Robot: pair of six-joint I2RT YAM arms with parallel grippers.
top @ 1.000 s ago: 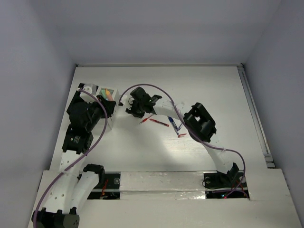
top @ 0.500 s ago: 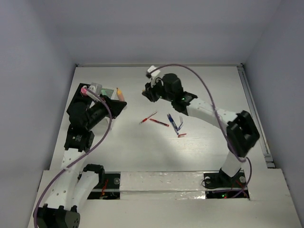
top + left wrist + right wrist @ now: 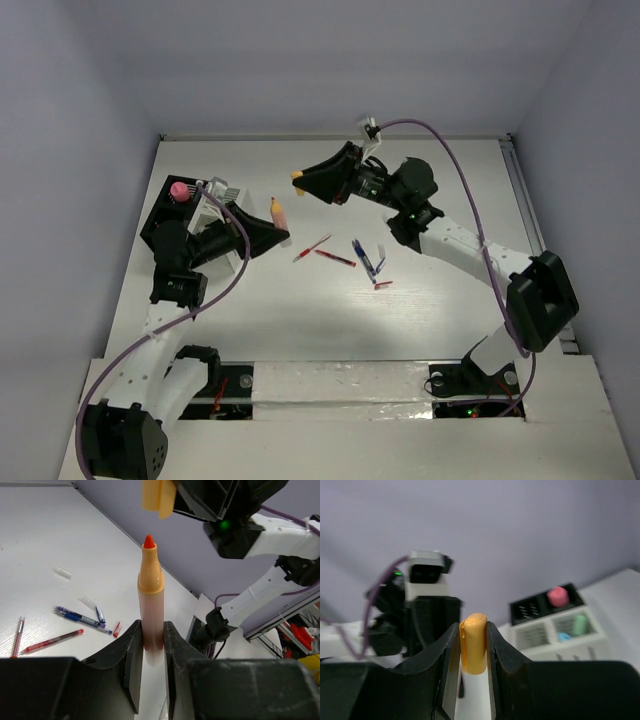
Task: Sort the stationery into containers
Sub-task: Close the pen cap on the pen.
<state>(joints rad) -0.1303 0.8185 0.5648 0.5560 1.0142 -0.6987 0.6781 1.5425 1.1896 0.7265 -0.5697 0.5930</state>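
Observation:
My left gripper point(image 3: 268, 232) is shut on an uncapped orange marker point(image 3: 277, 211), seen upright with its red tip in the left wrist view point(image 3: 151, 587). My right gripper point(image 3: 306, 183) is shut on the marker's orange cap point(image 3: 297, 177), which also shows in the right wrist view point(image 3: 473, 644) and in the left wrist view point(image 3: 157, 497). Cap and marker tip are apart. Red and blue pens point(image 3: 340, 257) lie on the table between the arms. The black box point(image 3: 545, 605) holds a pink-topped piece point(image 3: 180, 190); the white box point(image 3: 557, 630) holds a mint green bit point(image 3: 578, 624) and a pale blue bit point(image 3: 563, 636).
A small red pen piece point(image 3: 383, 285) and a clear cap point(image 3: 380, 264) lie near the pens. The table's right edge has a rail point(image 3: 535, 235). Purple cables loop over both arms.
Both arms have lifted and turned toward each other. The right gripper moved up with the cap; the left gripper swung out from the boxes holding the marker.

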